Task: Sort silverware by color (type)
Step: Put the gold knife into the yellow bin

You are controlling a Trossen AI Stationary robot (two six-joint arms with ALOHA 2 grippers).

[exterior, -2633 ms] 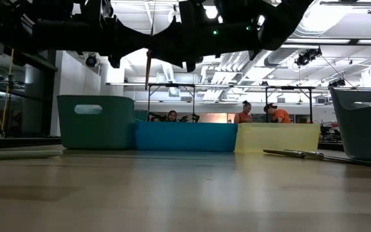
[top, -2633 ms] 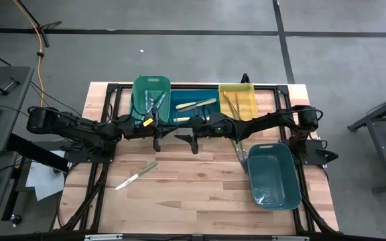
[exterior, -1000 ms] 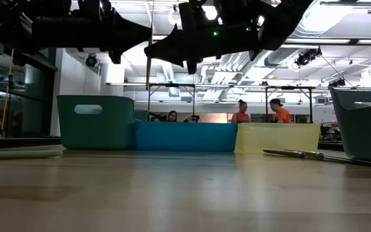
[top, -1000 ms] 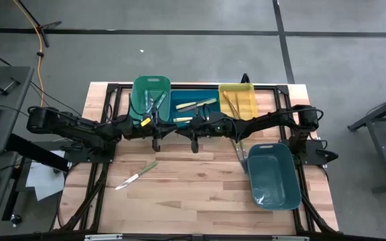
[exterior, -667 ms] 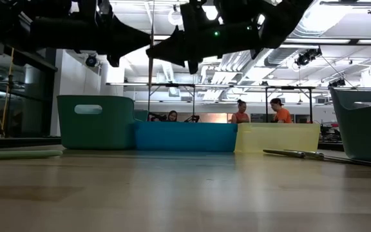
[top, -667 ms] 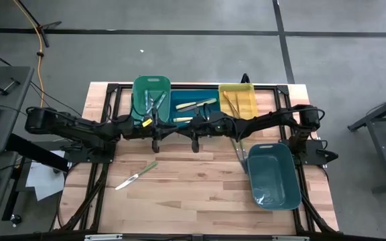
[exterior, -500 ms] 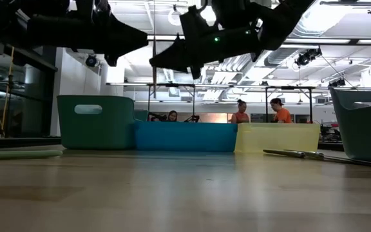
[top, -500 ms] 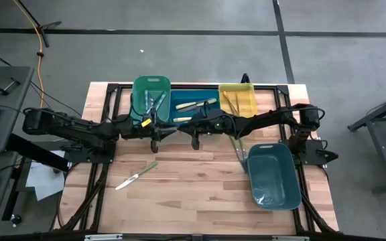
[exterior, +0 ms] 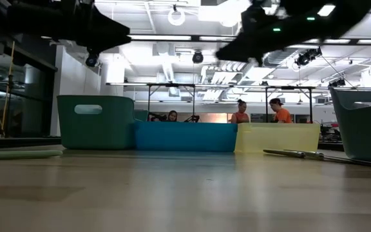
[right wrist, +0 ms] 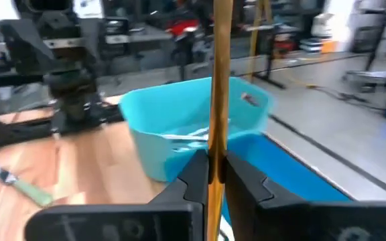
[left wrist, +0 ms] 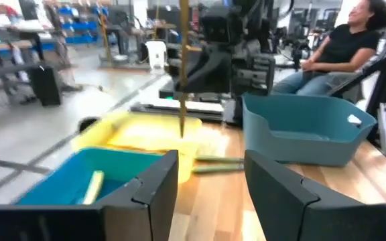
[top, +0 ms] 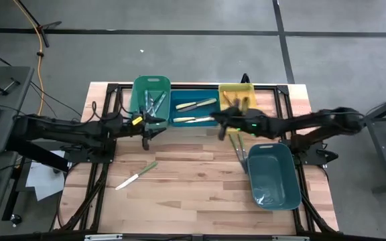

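Silverware is lying sorted in the bins at twelve o'clock; right gripper [right wrist: 211, 175] is clamping a brown-handled utensil [right wrist: 218, 80] upright, while left gripper [left wrist: 210, 184] is hanging with fingers apart.

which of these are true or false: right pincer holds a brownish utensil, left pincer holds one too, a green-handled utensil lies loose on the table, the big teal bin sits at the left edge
1. The right pincer is shut on a brownish-handled utensil. True.
2. The left pincer grips a utensil too. False: its fingers stand open with nothing between them.
3. A green-handled utensil lies loose on the table. True.
4. The large teal bin sits at the table's left edge. False: it sits at the right side.
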